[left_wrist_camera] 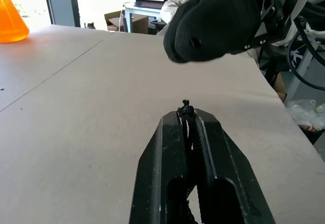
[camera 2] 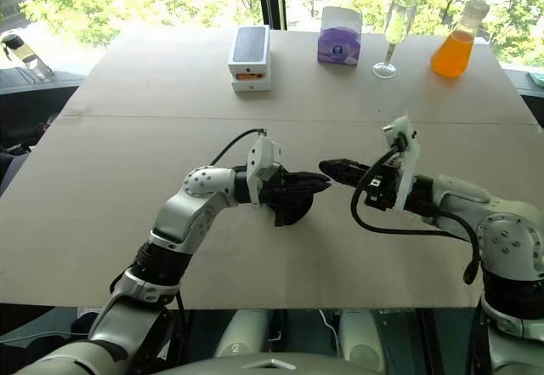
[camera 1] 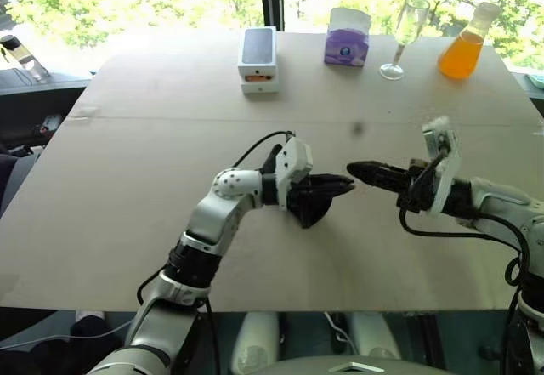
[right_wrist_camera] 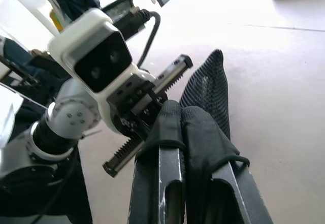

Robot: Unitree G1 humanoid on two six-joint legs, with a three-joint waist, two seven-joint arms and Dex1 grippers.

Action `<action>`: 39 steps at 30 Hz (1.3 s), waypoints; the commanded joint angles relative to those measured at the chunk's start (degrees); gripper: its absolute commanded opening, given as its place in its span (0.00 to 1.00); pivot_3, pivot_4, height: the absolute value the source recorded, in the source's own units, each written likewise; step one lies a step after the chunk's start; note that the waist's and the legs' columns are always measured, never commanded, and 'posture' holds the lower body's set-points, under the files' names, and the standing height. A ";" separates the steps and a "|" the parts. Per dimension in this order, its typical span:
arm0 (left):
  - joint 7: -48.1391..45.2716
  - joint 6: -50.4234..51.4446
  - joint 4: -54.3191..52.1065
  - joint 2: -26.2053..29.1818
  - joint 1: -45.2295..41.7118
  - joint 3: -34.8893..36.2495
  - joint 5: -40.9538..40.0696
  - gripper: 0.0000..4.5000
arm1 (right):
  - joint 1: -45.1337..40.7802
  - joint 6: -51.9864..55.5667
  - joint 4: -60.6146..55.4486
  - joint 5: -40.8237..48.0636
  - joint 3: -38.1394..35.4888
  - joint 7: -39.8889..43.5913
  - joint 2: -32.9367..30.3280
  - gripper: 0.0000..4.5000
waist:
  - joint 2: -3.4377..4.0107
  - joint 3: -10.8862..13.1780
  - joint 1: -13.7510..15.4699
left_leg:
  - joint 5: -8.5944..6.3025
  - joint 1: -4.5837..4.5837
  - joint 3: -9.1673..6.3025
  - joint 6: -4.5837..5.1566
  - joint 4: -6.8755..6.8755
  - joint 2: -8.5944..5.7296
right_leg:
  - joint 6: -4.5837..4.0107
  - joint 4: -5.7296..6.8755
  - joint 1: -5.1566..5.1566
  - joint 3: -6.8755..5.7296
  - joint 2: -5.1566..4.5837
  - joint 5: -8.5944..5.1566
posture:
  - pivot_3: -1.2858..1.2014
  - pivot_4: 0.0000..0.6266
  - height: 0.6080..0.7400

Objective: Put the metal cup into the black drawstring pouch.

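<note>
The pouch [right_wrist_camera: 208, 89] I held was black woven cloth, matt, with a fine mesh-like texture, and my fingers [left_wrist_camera: 208, 153] were matt black plastic with a slight sheen along the edges. The table [camera 1: 170, 179] under my arms was a smooth, matt beige board. Behind it stood a clear glossy stemmed glass [camera 1: 406, 31] and a glass flask [camera 1: 463, 48].

Head stereo pair looks forward and down over the desk [camera 1: 127, 188]; both wrist cameras look closely along their claws, sharing its middle
</note>
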 commanded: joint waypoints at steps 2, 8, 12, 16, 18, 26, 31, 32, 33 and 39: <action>0.69 -1.46 -2.26 -0.53 0.45 0.23 -0.43 0.00 | -0.64 -1.45 -0.57 4.63 -2.00 -1.81 -0.29 0.02 | 0.00 0.00 0.00 | 0.00 0.00 0.00 0.00 0.00 0.00 | 0.00 0.00 0.00 0.00 0.00 0.00 | 0.52 0.24 0.98; 0.94 -2.10 -2.14 -0.52 0.47 0.50 -0.53 0.00 | 0.66 -5.48 -2.06 -1.79 0.79 -0.91 -0.42 0.07 | 0.00 0.00 0.01 | -0.01 0.00 0.01 0.01 0.00 0.00 | 0.00 0.00 0.00 0.00 0.00 0.00 | 0.52 0.24 0.98; 0.96 -2.09 -2.33 -0.43 0.46 0.57 -0.76 0.00 | 3.50 -6.86 -3.83 -1.61 2.57 -2.08 2.30 0.42 | 0.00 0.00 0.00 | -0.01 0.00 -0.01 0.01 -0.01 0.01 | 0.00 0.00 0.00 -0.01 0.01 0.00 | 0.52 0.24 0.98; 0.94 -1.77 -2.73 -0.41 0.53 0.63 -1.02 0.00 | 5.23 -8.34 -3.97 -2.46 3.74 -4.87 5.58 0.61 | 0.00 -0.01 -0.02 | -0.01 0.01 0.03 0.01 0.00 0.00 | 0.01 0.00 -0.01 0.04 0.01 0.00 | 0.52 0.24 0.98; 0.94 -1.67 -2.78 -0.42 0.53 0.68 -1.10 0.00 | 6.50 -8.66 -4.48 -3.04 4.68 -5.37 6.47 0.61 | 0.00 -0.01 0.02 | -0.01 0.01 0.02 0.01 0.00 0.00 | 0.01 0.00 0.00 0.03 0.01 0.00 | 0.52 0.24 0.98; 1.62 -1.95 -2.93 -0.57 0.62 0.89 -0.92 0.00 | 9.70 -9.93 -4.42 -1.99 3.61 -7.66 7.21 0.61 | 0.00 -0.01 0.04 | -0.01 0.00 0.01 0.01 -0.01 0.00 | 0.01 0.00 0.00 0.01 0.00 0.00 | 0.52 0.24 0.98; 1.63 0.40 -2.39 -0.66 0.18 1.53 -2.71 0.18 | 12.05 -10.78 -4.75 -0.50 1.01 -8.14 5.57 0.62 | -0.01 -0.01 0.00 | -0.01 0.01 0.01 0.01 -0.01 0.00 | 0.01 0.00 0.00 0.02 0.00 0.00 | 0.52 0.24 0.98; 1.19 1.01 -2.53 -0.59 0.13 1.20 -3.07 0.21 | 12.63 -11.06 -4.73 -0.67 0.49 -8.31 5.29 0.62 | 0.00 -0.01 0.04 | -0.01 0.01 0.01 0.01 -0.01 0.00 | 0.01 0.00 0.00 0.01 0.01 0.00 | 0.52 0.24 0.98; 0.93 1.36 -2.67 -0.53 0.12 0.93 -3.24 0.34 | 12.97 -11.27 -4.71 -0.70 0.17 -8.46 5.10 0.62 | 0.00 -0.01 0.03 | -0.01 0.01 0.00 0.01 -0.01 0.00 | 0.01 0.00 0.00 0.00 0.01 0.00 | 0.52 0.24 0.98; 0.49 8.17 -4.73 0.81 -1.14 2.12 -6.75 0.72 | 16.27 -13.72 -6.34 -7.04 -0.53 -6.69 1.34 0.62 | 0.00 -0.01 0.04 | -0.01 0.01 0.02 0.02 0.00 0.00 | 0.01 0.00 0.00 0.03 0.01 0.00 | 0.52 0.24 0.98</action>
